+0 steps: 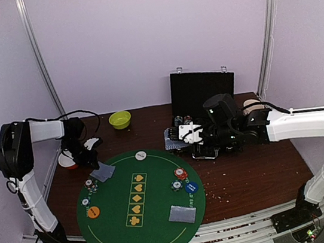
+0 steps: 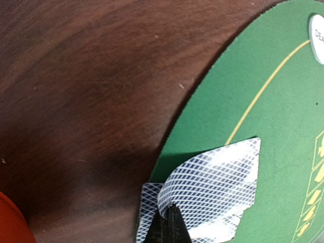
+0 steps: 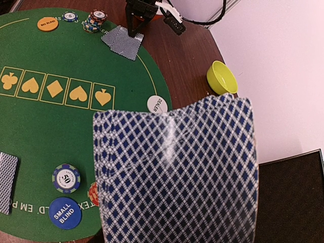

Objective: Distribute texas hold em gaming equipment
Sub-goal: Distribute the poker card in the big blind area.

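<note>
Robot lab test booth.
2 arms (image 1: 307, 120) bolted to slotted alu rail (image 1: 238, 234) at near edge of tabletop (image 1: 260, 174), cables (image 1: 79, 114) trailing, bare lilac walls (image 1: 138, 34) w/ metal poles (image 1: 39, 54); green poker mat (image 1: 118, 236) on dark wood.

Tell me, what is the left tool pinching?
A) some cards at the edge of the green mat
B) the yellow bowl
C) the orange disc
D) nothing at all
A: the left tool is shut on the cards at the rim of the green mat, while the yellow bowl and the orange disc sit apart from it.
</note>
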